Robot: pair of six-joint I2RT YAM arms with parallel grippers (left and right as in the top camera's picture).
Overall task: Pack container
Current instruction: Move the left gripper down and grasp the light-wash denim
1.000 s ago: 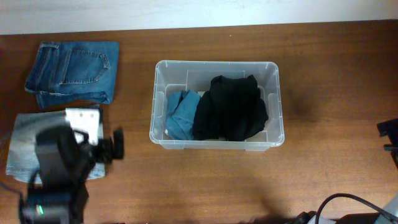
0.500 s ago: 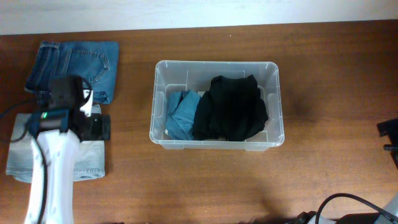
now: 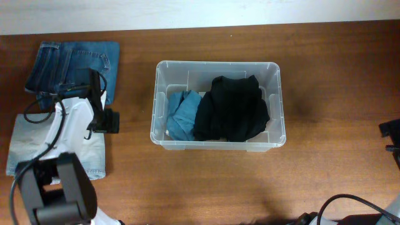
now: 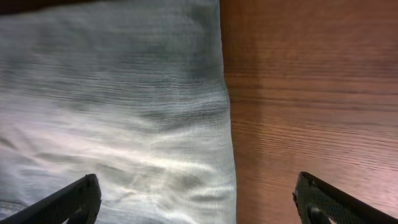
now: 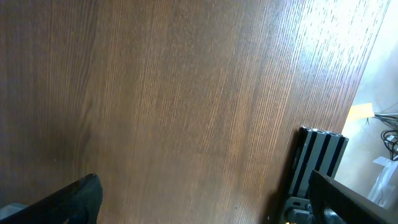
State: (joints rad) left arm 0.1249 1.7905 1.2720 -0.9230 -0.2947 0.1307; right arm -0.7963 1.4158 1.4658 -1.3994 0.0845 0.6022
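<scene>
The container (image 3: 217,62), a clear plastic bin, stands at the table's middle. Inside it lie a blue garment (image 3: 181,115) on the left and a black garment (image 3: 231,109) on the right. My left gripper (image 3: 105,121) hangs open over the right edge of a folded pale denim garment (image 3: 37,144), well left of the container. In the left wrist view the left gripper (image 4: 199,205) straddles that pale denim garment (image 4: 112,106) and bare wood, with nothing between its fingers. My right gripper (image 5: 205,205) is open over bare table; only a bit of that arm (image 3: 390,134) shows at the far right.
Folded dark blue jeans (image 3: 75,69) lie at the back left, just behind the pale garment. A black frame post (image 5: 317,162) and cables stand off the table's edge in the right wrist view. A cable (image 3: 350,203) loops at the front right.
My left arm has come down and turned, bringing the open gripper to the pale garment's right edge. The right arm and the container's contents have not moved.
</scene>
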